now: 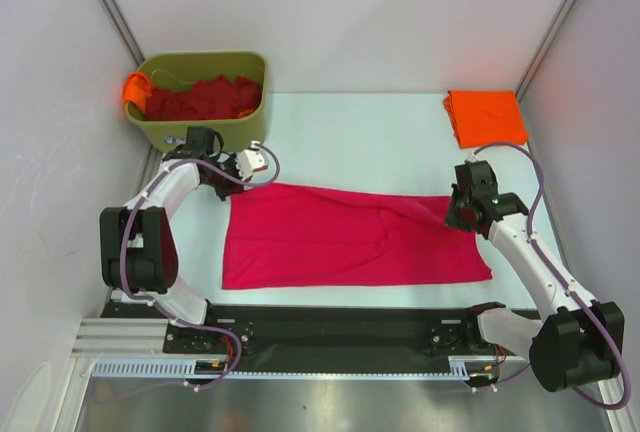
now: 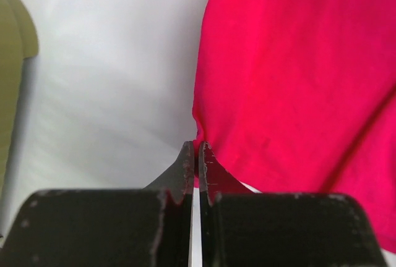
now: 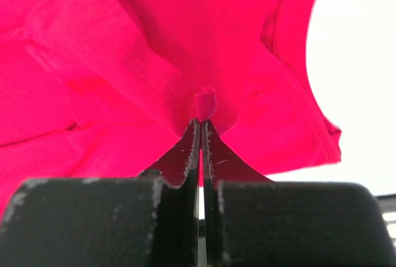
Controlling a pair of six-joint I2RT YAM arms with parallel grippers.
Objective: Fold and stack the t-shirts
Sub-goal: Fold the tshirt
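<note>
Both clamped: left gripper [image 2: 197, 151], right gripper [image 3: 201, 125] pinch one crimson-pink t-shirt [image 1: 350, 237] (one orange t-shirt [image 1: 485, 115] apart).

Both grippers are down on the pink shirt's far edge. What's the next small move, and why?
Probably lift both pinched points a little together, then draw them toward the near edge. The left gripper and right gripper are shut on the crimson-pink t-shirt, which lies spread, its far edge bunched at the right.

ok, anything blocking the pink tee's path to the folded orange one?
Nothing visible. Bare table lies between the pink tee and the folded orange tee; only the right end effector, itself pinching the tee's edge, sits along that line.
</note>
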